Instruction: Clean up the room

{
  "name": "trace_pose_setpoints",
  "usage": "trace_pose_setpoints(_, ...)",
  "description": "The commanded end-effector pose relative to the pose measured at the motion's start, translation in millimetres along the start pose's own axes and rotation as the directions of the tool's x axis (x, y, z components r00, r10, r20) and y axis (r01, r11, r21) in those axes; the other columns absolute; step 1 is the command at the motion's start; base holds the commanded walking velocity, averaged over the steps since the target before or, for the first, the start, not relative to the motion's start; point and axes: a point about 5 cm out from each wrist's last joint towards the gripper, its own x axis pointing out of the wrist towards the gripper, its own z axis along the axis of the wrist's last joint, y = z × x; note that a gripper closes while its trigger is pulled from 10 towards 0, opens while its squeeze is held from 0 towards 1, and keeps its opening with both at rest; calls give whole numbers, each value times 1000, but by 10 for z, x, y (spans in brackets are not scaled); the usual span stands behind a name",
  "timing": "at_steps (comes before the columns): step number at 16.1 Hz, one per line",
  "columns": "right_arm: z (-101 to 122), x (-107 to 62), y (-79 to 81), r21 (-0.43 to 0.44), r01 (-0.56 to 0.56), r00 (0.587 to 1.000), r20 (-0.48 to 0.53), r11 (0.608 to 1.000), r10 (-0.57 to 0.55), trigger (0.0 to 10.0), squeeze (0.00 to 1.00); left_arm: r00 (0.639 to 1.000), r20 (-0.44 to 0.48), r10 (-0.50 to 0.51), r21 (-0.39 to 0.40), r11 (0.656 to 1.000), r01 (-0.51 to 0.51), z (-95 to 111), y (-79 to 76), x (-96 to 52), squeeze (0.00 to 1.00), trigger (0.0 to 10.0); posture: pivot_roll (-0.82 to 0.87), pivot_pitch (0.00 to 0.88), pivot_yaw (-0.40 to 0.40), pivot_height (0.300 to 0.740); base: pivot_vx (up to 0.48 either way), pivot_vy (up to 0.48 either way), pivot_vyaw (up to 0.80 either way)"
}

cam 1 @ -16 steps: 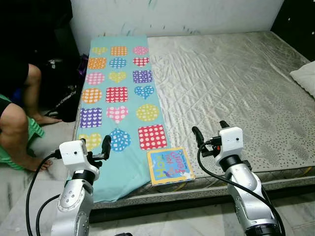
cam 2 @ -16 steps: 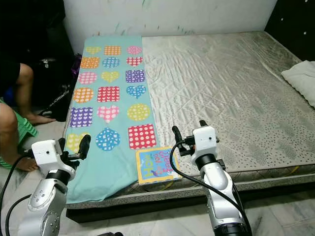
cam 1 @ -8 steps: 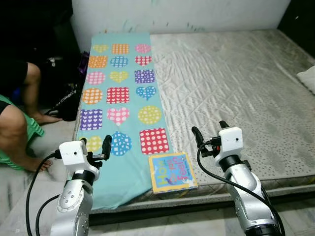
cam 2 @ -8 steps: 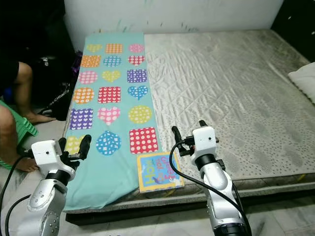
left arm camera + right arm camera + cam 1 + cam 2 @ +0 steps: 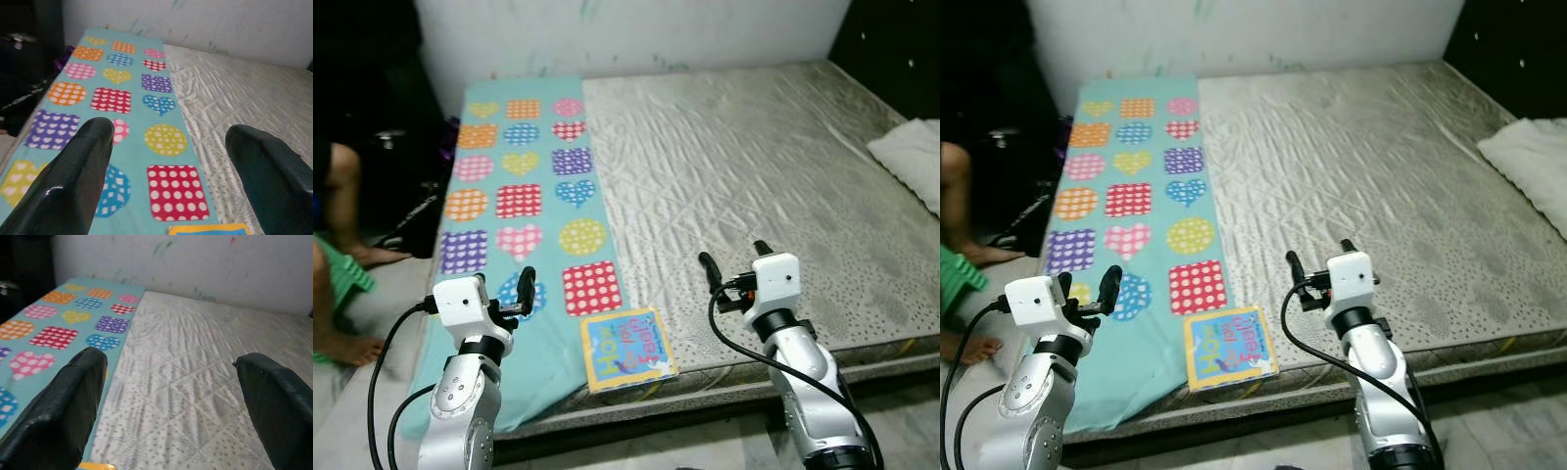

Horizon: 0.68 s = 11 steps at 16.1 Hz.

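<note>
Left gripper (image 5: 499, 297): lower left of the left eye view, raised in front of the bed edge, fingers spread wide and empty; its wrist view looks along the mat between both fingers (image 5: 73, 181).
Right gripper (image 5: 732, 266): lower right of centre, held up over the near edge of the mattress, also spread wide with nothing in it.
Book (image 5: 626, 348): bottom centre, lying flat at the very front edge of the bed, between the two grippers and touching neither; its left part rests on the mat, the rest on bare mattress. This looks like the task's likeliest thing to tidy.
Risk, book: it sits right at the lip, so a finger coming in from behind could push it off onto the floor; being thin and flat, it may also slide away rather than let a finger get under it.
Mat (image 5: 514, 196): teal, with dotted hearts, squares and circles, running up the left of the frame and drooping over the near corner.
Risk, mat: a finger catching its loose fabric could drag it, and the book with it, off the edge.
Mattress (image 5: 754, 166): grey, quilted, wrinkled, across centre and right.
Pillow (image 5: 911, 162): white, at the right edge, well apart from both grippers.
Person (image 5: 337, 264): bare legs at the far left edge, beside the bed.
Risk, person: a wide swing or sidestep of the left arm would bring it near them.
</note>
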Motion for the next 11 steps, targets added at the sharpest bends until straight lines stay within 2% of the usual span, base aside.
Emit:
trace_pose_setpoints(1,21,-6,0,-12,-7,1000,10,1000,7,10000,0,999,-24,26,5,1000,-26,-40,58,-24,0,10000,-127,93,11,740,0,0,0)
trace_pose_setpoints(2,22,-10,4,-14,-9,1000,12,1000,9,10000,0,999,-24,25,6,1000,-25,-39,58,-27,0,10000,-127,93,11,740,0,0,0)
trace_pose_setpoints(4,22,-11,3,-13,-9,1000,12,1000,9,10000,0,999,-24,24,6,1000,-24,-40,53,-27,0,10000,-127,93,11,740,0,-319,447)
trace_pose_setpoints(11,16,-8,0,-9,-9,1000,10,1000,9,10000,0,999,-26,20,10,1000,-20,-45,43,-19,0,10000,-129,88,12,740,0,-328,0)
